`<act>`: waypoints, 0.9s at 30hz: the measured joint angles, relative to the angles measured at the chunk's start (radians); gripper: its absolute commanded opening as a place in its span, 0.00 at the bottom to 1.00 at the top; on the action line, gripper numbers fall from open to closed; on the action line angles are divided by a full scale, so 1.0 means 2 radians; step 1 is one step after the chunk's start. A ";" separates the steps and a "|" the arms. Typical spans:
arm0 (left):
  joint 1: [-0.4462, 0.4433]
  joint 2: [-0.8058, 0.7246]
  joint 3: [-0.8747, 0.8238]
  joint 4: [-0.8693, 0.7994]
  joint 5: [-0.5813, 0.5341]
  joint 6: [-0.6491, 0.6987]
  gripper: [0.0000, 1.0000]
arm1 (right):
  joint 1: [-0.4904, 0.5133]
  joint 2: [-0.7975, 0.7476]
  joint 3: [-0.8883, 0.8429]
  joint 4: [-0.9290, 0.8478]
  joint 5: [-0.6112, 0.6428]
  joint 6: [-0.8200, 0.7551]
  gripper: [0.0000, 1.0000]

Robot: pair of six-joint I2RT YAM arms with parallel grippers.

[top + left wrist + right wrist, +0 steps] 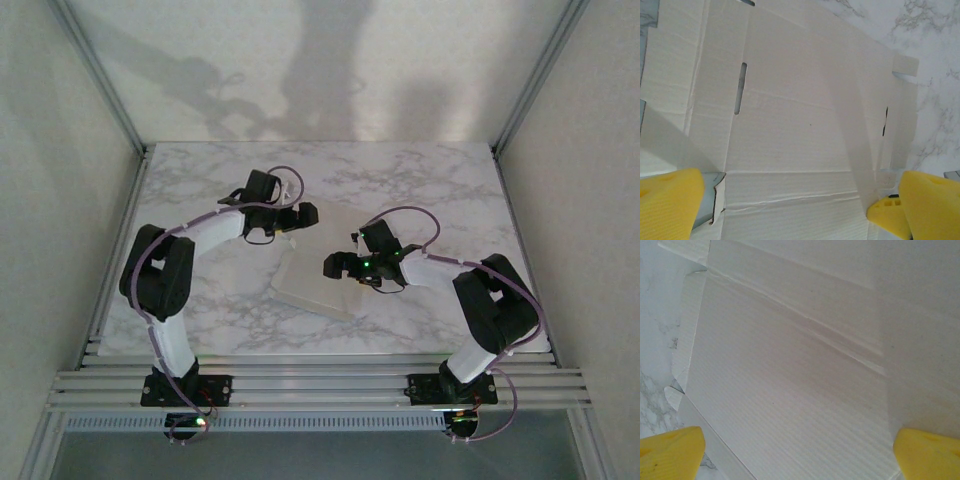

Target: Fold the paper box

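Paper box [316, 286] lies flat, off-white, on the marble table [430, 180] between your two arms; from above it reads as a plain pale slab, while your left wrist camera gives you its creases, narrow slots and notched flaps, and the right one its fine ribbed grain. Your left gripper [795, 210] and right gripper [800, 450] both hang over it, yellow pads [670, 200] spread wide, holding nothing.

Marble-look table [430, 180] carrying 1 item: paper box [312, 288], lying flat as creased blank nr centre, off-white side facing up.
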 measured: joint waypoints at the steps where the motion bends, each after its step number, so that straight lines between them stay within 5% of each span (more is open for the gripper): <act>1: 0.000 0.002 0.000 0.000 0.000 0.000 0.99 | 0.000 0.000 0.000 0.000 0.000 -0.001 0.99; 27: -0.023 0.027 -0.006 0.003 0.045 0.003 0.99 | 0.001 0.000 0.000 0.000 0.000 -0.003 0.99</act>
